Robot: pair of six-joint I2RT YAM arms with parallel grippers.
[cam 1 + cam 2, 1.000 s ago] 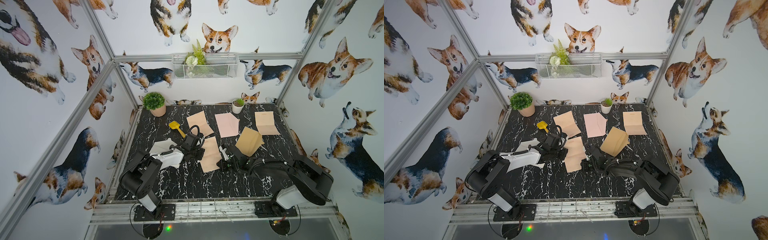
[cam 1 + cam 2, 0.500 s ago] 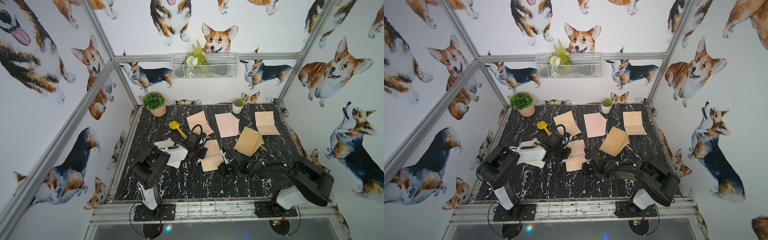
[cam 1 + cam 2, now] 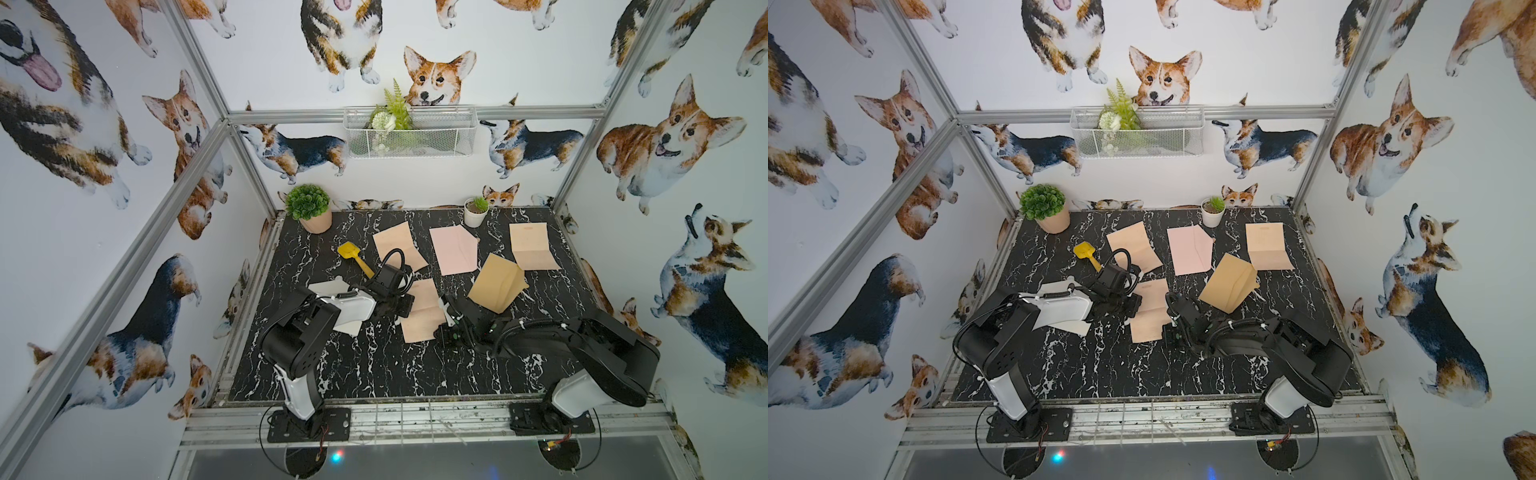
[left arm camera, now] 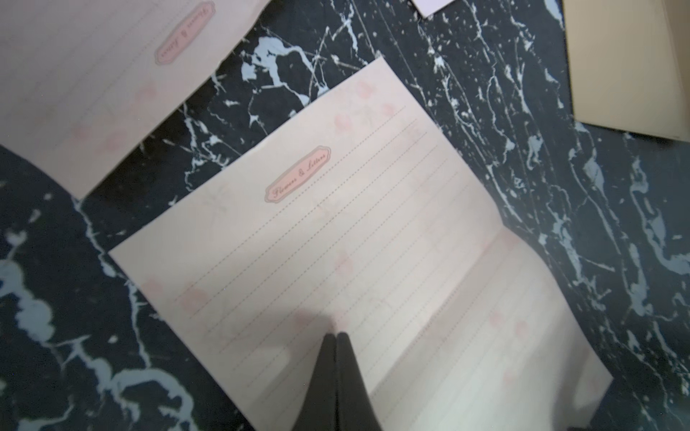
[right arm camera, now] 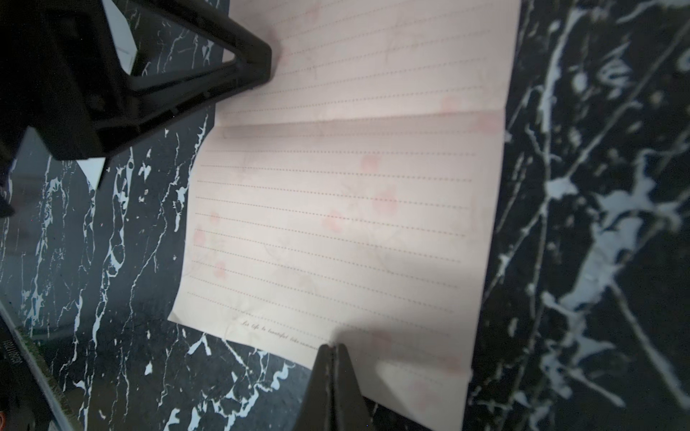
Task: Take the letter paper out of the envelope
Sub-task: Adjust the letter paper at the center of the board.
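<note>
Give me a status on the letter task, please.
Left pincer and right pincer shut, over the letter paper. Paper unfolded on table, clear of brown envelope. Nothing in the way.

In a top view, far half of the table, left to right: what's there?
Potted plant → yellow scoop → peach letter sheet → pink paper → creased peach sheet. Left out: small white pot and brown envelope, which overlap their neighbours sideways.

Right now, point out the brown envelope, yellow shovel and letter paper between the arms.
brown envelope (image 3: pixel 495 284), in a top view, centre of its face.
yellow shovel (image 3: pixel 351 253), in a top view, blade base.
letter paper (image 4: pixel 354 268), left wrist view, lined middle.
</note>
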